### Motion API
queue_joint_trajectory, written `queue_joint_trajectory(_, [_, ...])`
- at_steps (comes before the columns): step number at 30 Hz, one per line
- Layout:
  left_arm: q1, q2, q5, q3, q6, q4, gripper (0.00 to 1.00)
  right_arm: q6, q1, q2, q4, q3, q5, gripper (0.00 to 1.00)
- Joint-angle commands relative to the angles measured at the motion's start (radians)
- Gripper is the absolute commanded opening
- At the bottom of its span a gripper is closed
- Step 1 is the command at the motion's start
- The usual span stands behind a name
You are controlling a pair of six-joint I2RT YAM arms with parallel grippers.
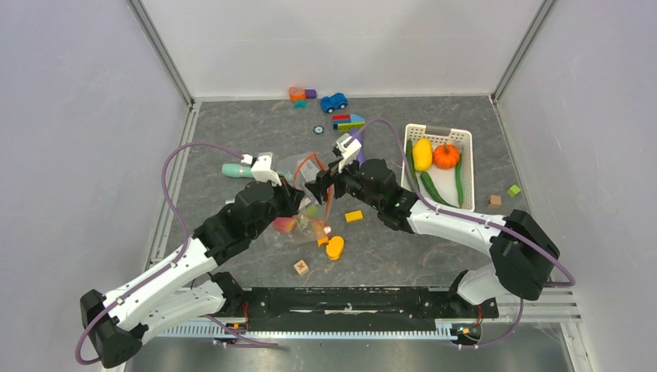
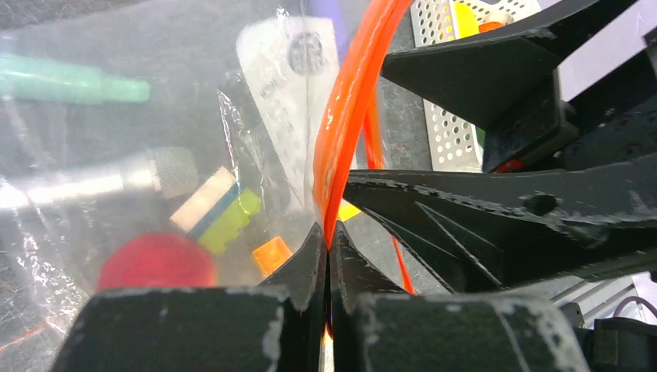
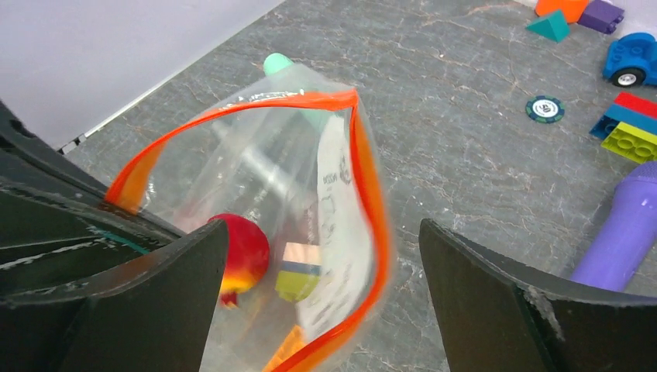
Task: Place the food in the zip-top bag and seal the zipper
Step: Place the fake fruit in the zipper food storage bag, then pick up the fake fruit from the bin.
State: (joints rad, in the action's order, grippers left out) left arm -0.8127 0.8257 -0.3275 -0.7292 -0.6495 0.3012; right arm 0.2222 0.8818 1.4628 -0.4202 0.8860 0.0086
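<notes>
The clear zip-top bag [image 3: 263,178] gapes, red fruit [image 3: 244,252] inside; left hand [image 2: 327,248] pinches its orange zipper [image 3: 364,178], right hand [image 3: 321,248] spread wide, empty.

The clear zip-top bag [image 3: 256,155] has an orange-red zipper [image 3: 369,194] and a white label [image 3: 337,232]. The red fruit [image 3: 246,249] inside shades to yellow. The tabletop [image 3: 465,116] is veined, marbled grey.

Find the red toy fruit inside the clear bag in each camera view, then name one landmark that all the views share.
Top external: red fruit just left of centre, partly hidden.
Left wrist: red fruit at lower left, seen through the plastic.
Right wrist: red fruit at lower centre-left, inside the open mouth.
Shared landmark: the orange-red zipper, visible in all three.
</notes>
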Motion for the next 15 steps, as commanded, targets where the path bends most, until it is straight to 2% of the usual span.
queue_joint_trajectory(1, [0.006, -0.017, -0.039, 0.002, -0.002, -0.025, 0.02, 0.001, 0.0, -0.06, -0.057, 0.001, -0.051, 0.98])
queue_joint_trajectory(9, [0.006, -0.013, -0.086, -0.004, -0.006, -0.005, 0.02, -0.046, -0.006, -0.167, -0.001, -0.03, -0.072, 0.98])
queue_joint_trajectory(15, [0.006, -0.014, -0.106, -0.001, -0.001, -0.006, 0.02, -0.041, -0.057, -0.31, 0.05, -0.13, 0.055, 0.98])
